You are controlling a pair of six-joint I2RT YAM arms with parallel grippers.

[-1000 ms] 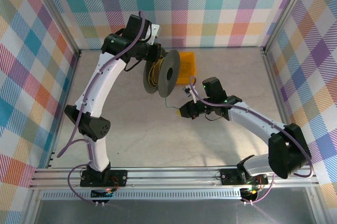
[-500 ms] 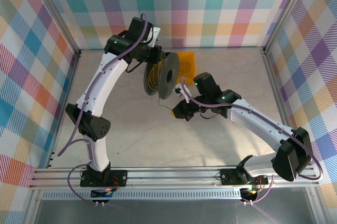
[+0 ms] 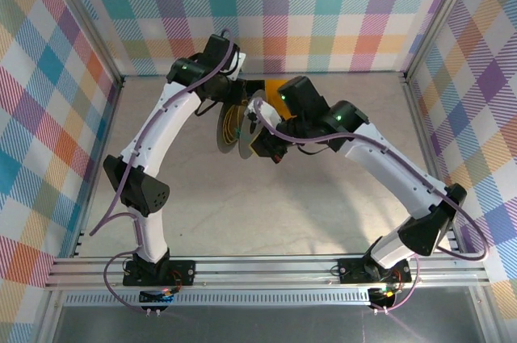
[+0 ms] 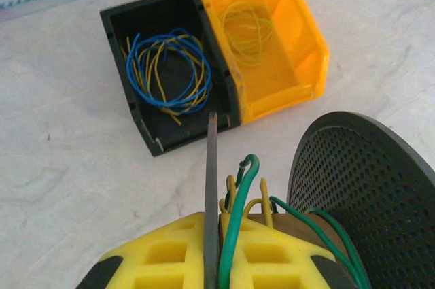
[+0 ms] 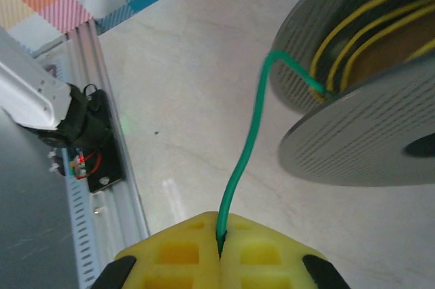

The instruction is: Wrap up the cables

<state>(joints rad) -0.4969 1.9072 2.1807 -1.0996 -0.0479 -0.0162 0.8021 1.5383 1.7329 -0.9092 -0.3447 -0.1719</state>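
– At the right wrist, nearest in: state of grip?
– Right fingers (image 5: 183, 251) are closed together on the teal-green cable (image 5: 239, 166). It leaves the seam between the yellow pads, rises in a gentle bend and enters the spool (image 5: 360, 139) between its two flanges.
– And the spool itself?
– It is held on edge by the left arm. Left fingers (image 4: 163, 251) are clamped on one thin grey flange, and the cable's kinked end hooks up just beside them. The flanges are round, dark and perforated. Yellow wire is already wound on the core.
– Recommendation for the step in hand?
– Judged to be a winding pass. The right arm should carry the cable round the core under light, even tension. It should feed the cable into the gap between the flanges, never over a rim. The wire is thin and springy and holds its kinks, so slack would likely loop off. Too hard a pull could drag the spool in the left grip.
– Farther back?
– Two bins stand touching, side by side, on the pale marbled surface (image 3: 323, 214). The black bin (image 4: 146, 2) holds a blue coil (image 4: 173, 104) mixed with yellow strands. The orange bin (image 4: 306, 44) holds a small yellow-green coil (image 4: 253, 37). Both coils lie loose and unwrapped.
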